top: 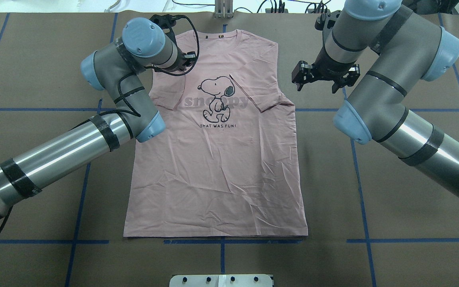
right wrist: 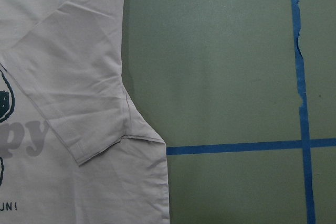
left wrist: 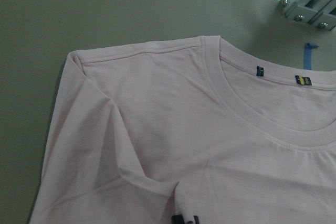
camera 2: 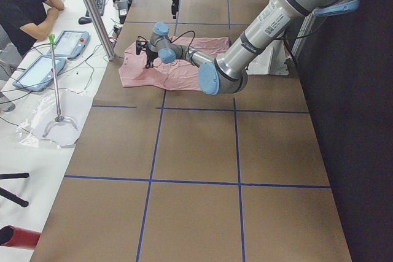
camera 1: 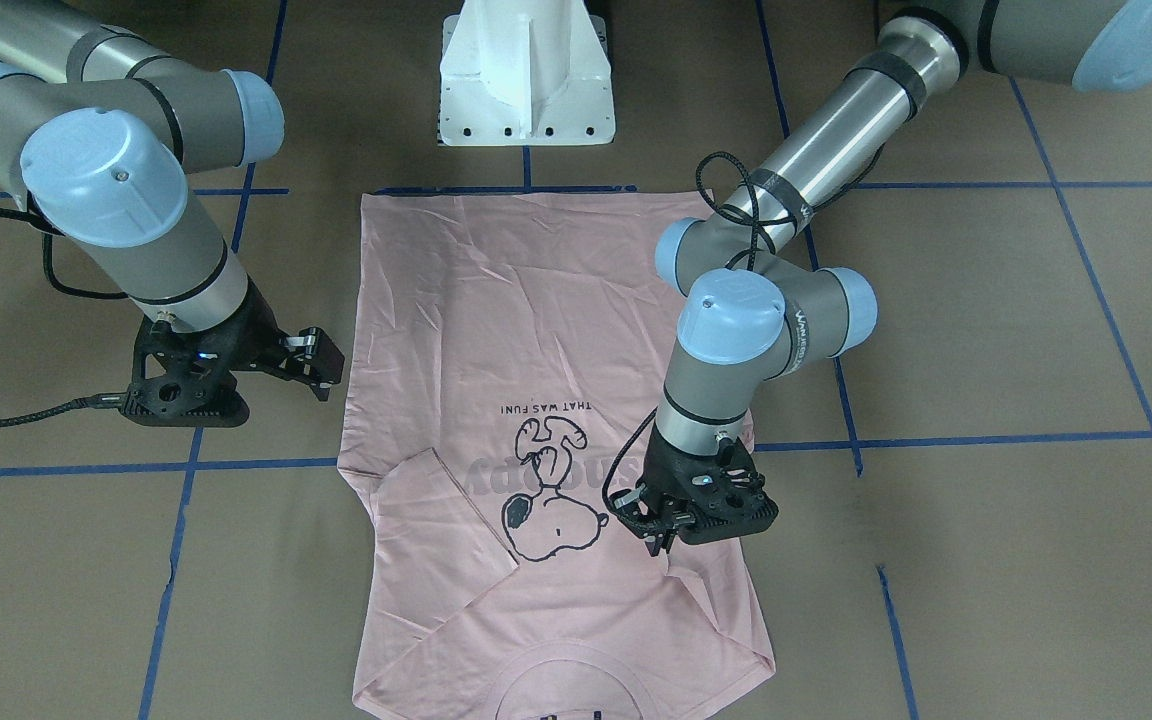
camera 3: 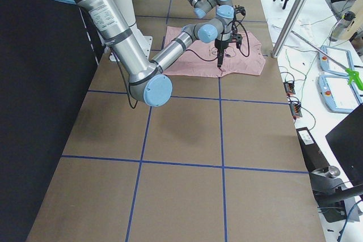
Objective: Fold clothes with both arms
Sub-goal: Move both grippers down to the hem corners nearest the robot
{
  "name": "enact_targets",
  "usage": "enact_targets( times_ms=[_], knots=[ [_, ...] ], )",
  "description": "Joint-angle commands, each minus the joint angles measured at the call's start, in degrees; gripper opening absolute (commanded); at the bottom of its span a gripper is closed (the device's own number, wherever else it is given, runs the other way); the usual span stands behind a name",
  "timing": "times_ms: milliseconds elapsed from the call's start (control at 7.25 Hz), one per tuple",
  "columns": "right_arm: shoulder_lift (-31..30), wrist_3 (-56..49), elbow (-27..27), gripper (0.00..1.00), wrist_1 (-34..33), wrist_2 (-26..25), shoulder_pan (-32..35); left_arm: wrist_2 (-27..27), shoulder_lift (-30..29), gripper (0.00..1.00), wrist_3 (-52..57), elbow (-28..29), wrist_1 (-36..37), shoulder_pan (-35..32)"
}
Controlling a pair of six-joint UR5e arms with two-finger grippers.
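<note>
The pale pink T-shirt lies flat on the brown table, cartoon dog up, both sleeves folded in over the front. My left gripper is down on the shirt near its left shoulder. In the left wrist view its fingertips are close together with a ridge of pink cloth drawn up to them, so it is shut on the shirt. My right gripper is open and empty; it hovers just off the shirt's right edge beside the folded right sleeve. It also shows in the overhead view.
The white pedestal base stands at the shirt's hem end. Blue tape lines cross the brown table. A metal post rises at the collar end, and a seated person is at a side desk with tablets.
</note>
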Motion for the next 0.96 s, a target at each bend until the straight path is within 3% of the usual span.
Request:
enact_targets(
  times_ms=[0,276,414,551,827],
  knots=[
    [-0.2,-0.2,0.0,1.00,0.1,0.0,-0.1,-0.2,-0.5,1.00,-0.1,-0.8,-3.2,0.0],
    [-3.4,1.3,0.6,1.00,7.8,-0.1,-0.4,-0.9,3.5,1.00,0.4,-7.6,-3.9,0.2],
    [-6.4,3.5,3.5,1.00,9.0,-0.2,-1.1,-5.0,8.6,1.00,0.7,-15.5,1.6,0.2],
    [-9.9,5.3,8.2,1.00,9.1,-2.3,-3.4,-5.8,13.5,1.00,0.9,-24.0,6.2,0.2],
    [-18.2,19.1,21.1,1.00,9.8,-12.2,-14.4,-6.0,25.7,1.00,5.9,-41.9,11.8,1.0]
  ],
)
